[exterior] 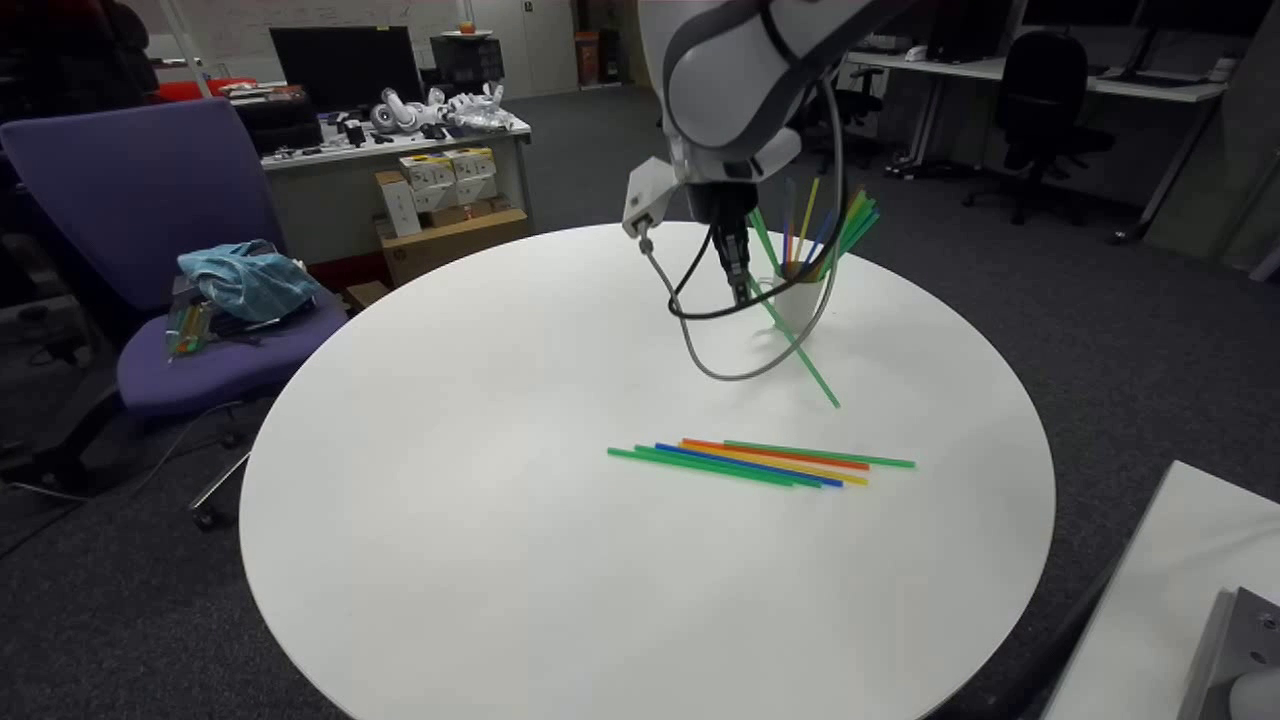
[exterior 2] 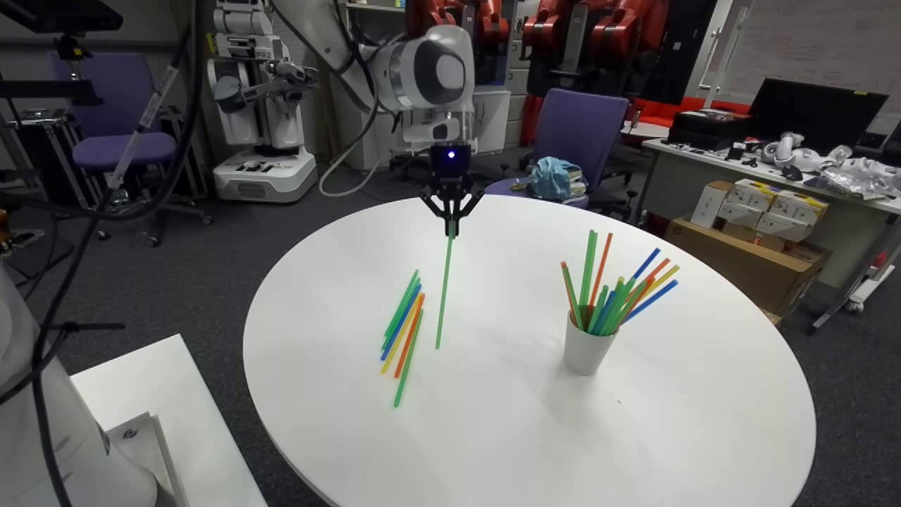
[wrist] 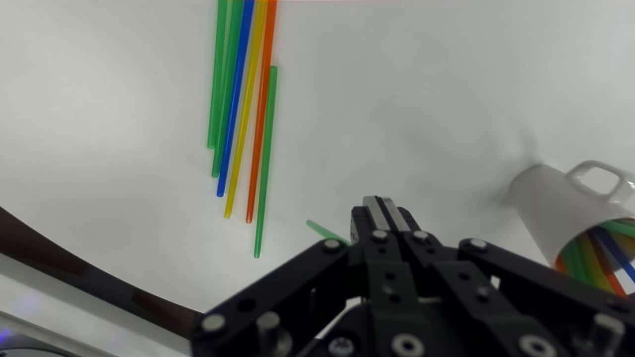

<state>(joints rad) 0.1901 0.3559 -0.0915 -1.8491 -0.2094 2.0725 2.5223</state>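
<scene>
My gripper is shut on a thin green straw, which slants down from the fingertips over the white round table. In the wrist view, only the free end of this held straw shows; the fingers hide the rest. Several loose straws, green, blue, yellow and orange, lie side by side on the table, to the left of the gripper in that view. A white mug stands upright with many coloured straws leaning out of it. Its handle shows in the wrist view, where the mug is at the right.
The round table has a curved edge all round. A grey cable loops down from the wrist in front of the mug. A purple chair, a white side table and cardboard boxes stand around it.
</scene>
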